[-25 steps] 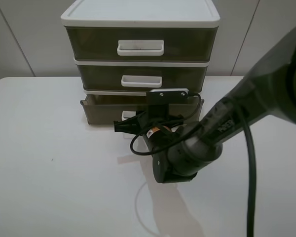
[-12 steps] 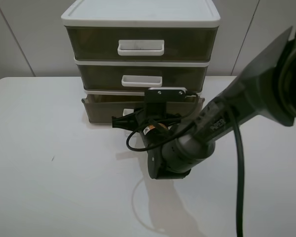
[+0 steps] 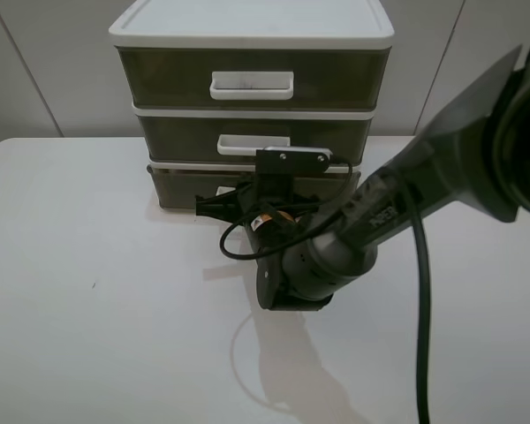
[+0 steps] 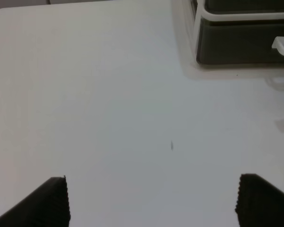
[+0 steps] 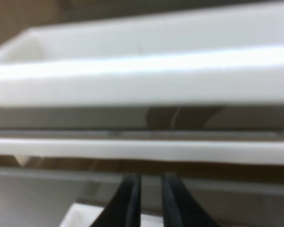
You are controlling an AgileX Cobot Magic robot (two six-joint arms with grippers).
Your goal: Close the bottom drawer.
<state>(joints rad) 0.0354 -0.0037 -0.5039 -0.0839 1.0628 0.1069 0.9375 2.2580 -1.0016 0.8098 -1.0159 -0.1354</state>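
Note:
The bottom drawer (image 3: 175,187) is the lowest, smoky brown one of the white-framed three-drawer unit (image 3: 252,25). Its front stands almost flush with the frame. My right gripper (image 3: 207,207) is shut, with its tips against the drawer front at the white handle, which the arm mostly hides. In the right wrist view the two black fingers (image 5: 130,201) stand close together, pointing at the drawer front below a white ledge (image 5: 142,149). My left gripper (image 4: 151,203) is open and empty over bare table, with the bottom drawer (image 4: 236,45) far ahead of it.
The unit stands at the back of a white table (image 3: 79,309). The middle drawer (image 3: 252,141) and top drawer (image 3: 252,81) are shut. My right arm's bulky wrist (image 3: 305,261) and a black cable (image 3: 420,291) lie across the table's middle and right.
My right gripper has pushed toward the unit. The bottom drawer slid in with it, from sticking out to nearly flush.

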